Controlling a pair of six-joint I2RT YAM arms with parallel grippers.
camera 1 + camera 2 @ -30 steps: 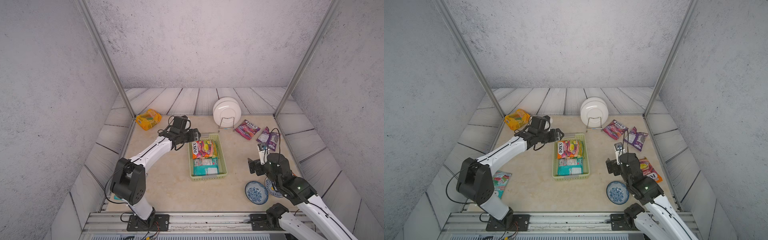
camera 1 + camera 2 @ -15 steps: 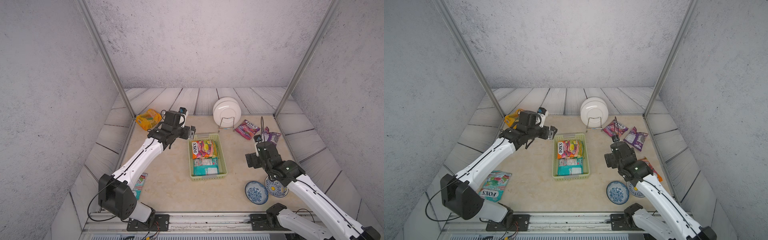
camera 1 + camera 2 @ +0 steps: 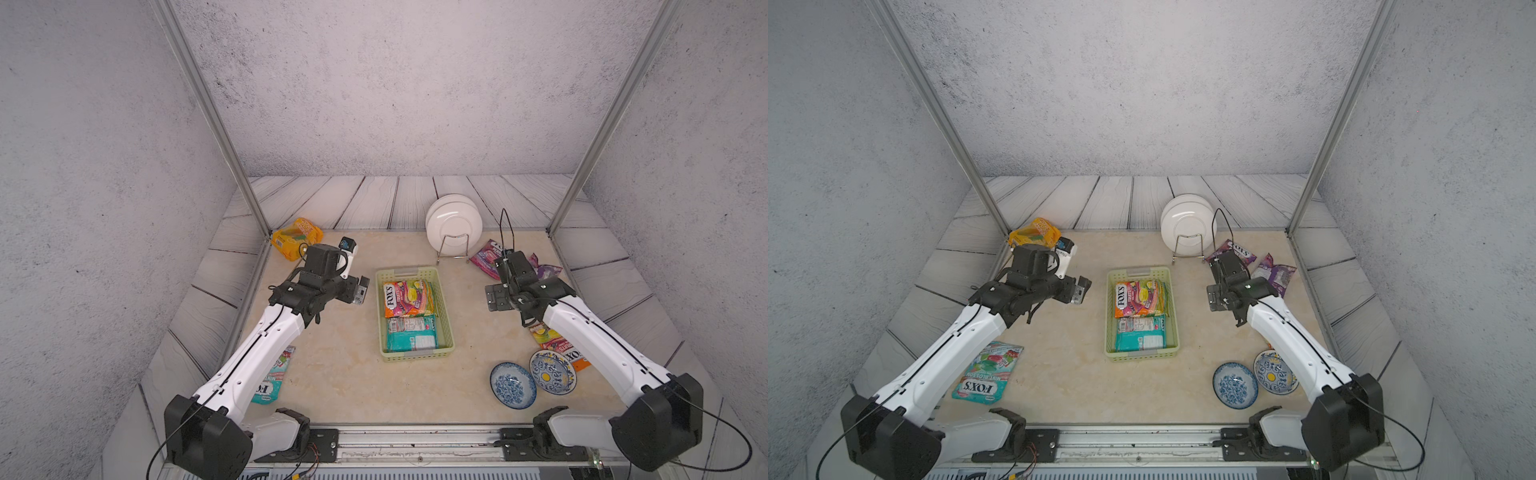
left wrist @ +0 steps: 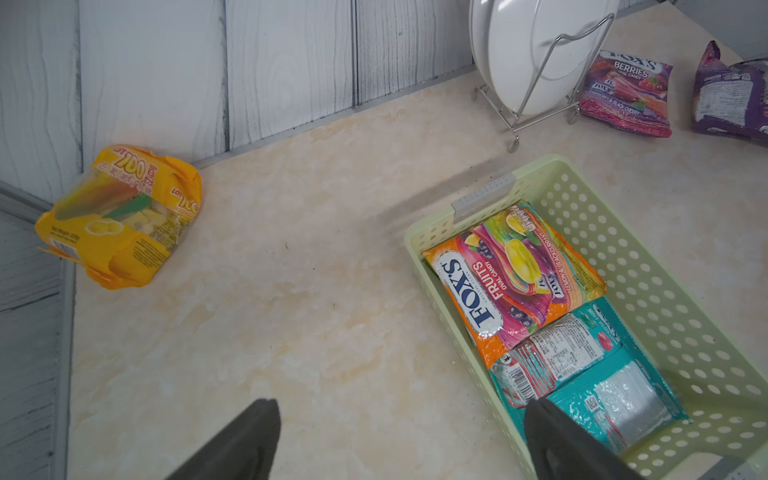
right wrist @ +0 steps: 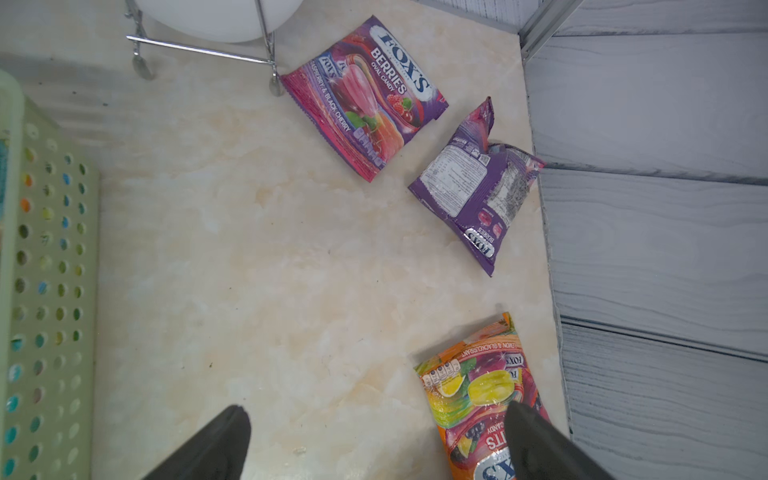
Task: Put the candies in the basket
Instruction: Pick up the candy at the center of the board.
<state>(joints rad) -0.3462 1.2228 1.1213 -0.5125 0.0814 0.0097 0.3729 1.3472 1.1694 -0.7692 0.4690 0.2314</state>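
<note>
The pale green basket [image 3: 447,307] [image 4: 665,291] sits mid-table and holds an orange-pink FOX'S packet [image 3: 407,298] and a teal packet [image 3: 411,334]. My left gripper [image 3: 361,291] [image 4: 401,409] hangs open and empty just left of the basket. My right gripper [image 3: 496,297] [image 5: 378,409] is open over bare table to the basket's right. In the right wrist view one of its fingers overlaps an orange packet [image 5: 478,386]. Loose candies: a yellow bag [image 3: 297,238] at the far left, a teal packet [image 3: 988,374] by the left arm, and two purple packets [image 5: 365,95] [image 5: 478,195] at the far right.
A wire rack with white plates [image 3: 454,222] stands behind the basket. Two blue-patterned bowls [image 3: 513,384] [image 3: 552,371] lie at the front right beside my right arm. Grey plank walls and metal posts [image 3: 557,224] close in the table.
My left gripper has drawn back from the basket's far left corner toward the left and opened wider. My right arm has stretched out, its gripper shifting slightly toward the far side of the table.
</note>
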